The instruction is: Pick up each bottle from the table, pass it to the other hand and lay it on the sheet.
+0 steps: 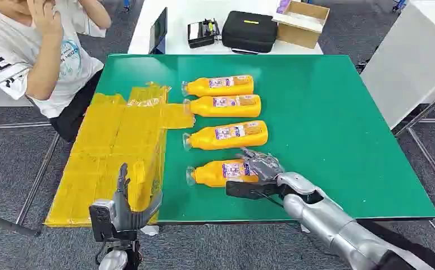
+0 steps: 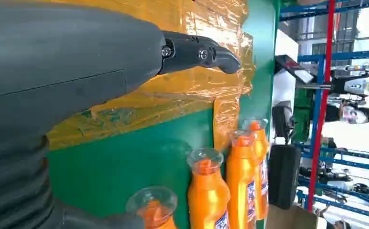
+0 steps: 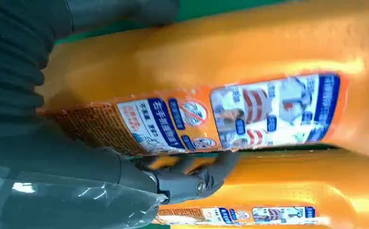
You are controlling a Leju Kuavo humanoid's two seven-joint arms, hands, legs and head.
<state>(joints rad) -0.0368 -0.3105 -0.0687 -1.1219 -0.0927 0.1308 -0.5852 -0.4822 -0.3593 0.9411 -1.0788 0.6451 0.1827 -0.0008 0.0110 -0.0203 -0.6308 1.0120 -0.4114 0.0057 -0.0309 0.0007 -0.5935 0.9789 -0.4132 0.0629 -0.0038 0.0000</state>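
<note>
On the green table (image 1: 339, 112), four orange bottles lie in a row, caps toward the yellow sheet (image 1: 114, 152). Right hand (image 1: 258, 167) wraps the base of the nearest bottle (image 1: 218, 172), which lies on the table. Left hand (image 1: 126, 199) hovers over the sheet's near edge, fingers apart, holding nothing.

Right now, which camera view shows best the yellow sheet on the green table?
The head view: the whole yellow sheet lies flat on the left side of the green table, beside the four orange bottles. The left wrist view shows a crinkled part of it behind the left hand. The right wrist view shows bottles close up.
</note>
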